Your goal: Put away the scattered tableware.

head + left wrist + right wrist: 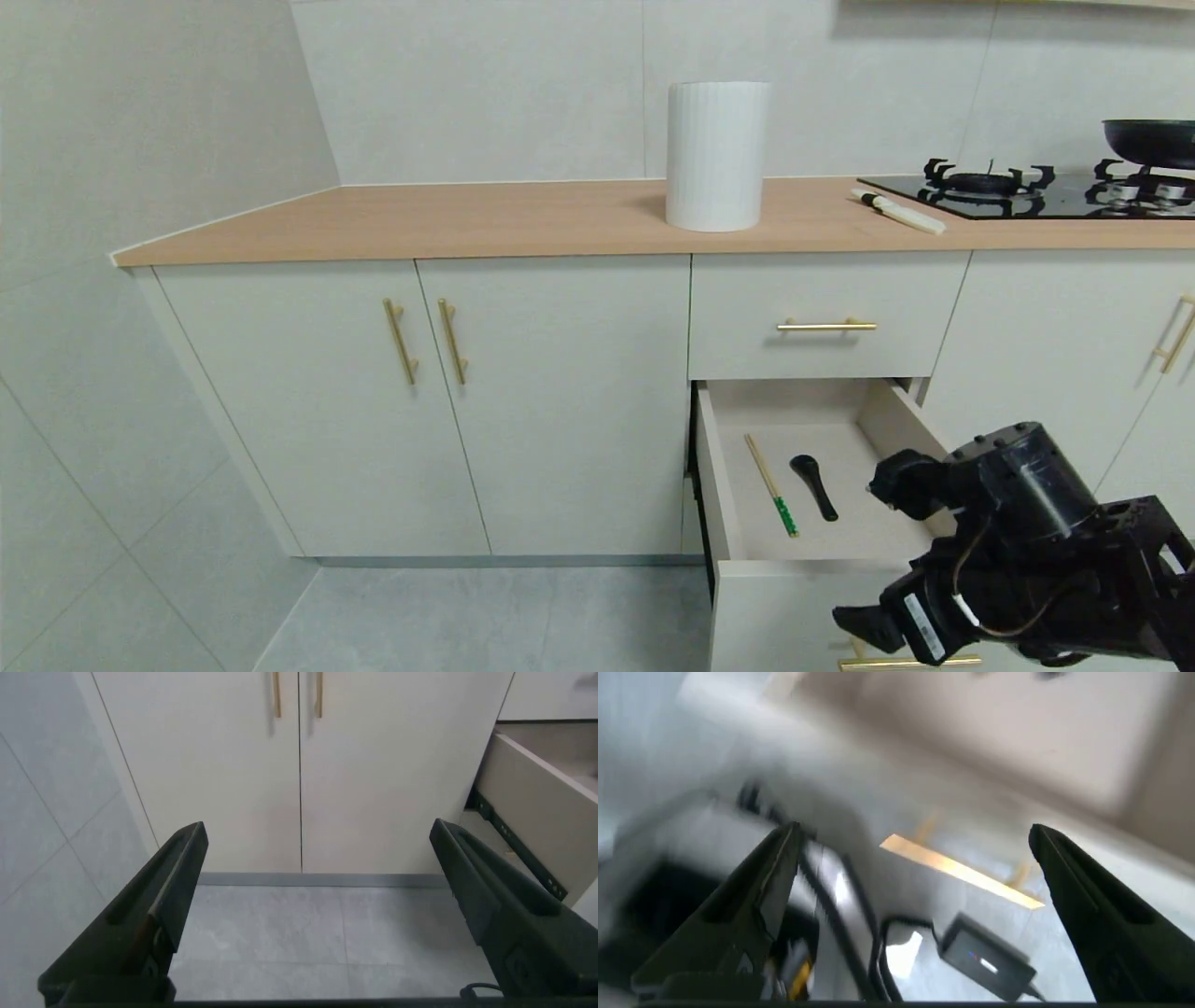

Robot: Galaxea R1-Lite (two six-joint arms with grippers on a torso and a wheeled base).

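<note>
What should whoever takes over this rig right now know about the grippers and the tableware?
Left gripper: jaws open, empty, low before the cabinet doors.
Right gripper: jaws open, empty, near the open drawer front.
Done: chopsticks and black spoon lie in the drawer, apart.
Left: cream utensil lies on the counter beside the hob; then probably shut the drawer.
</note>
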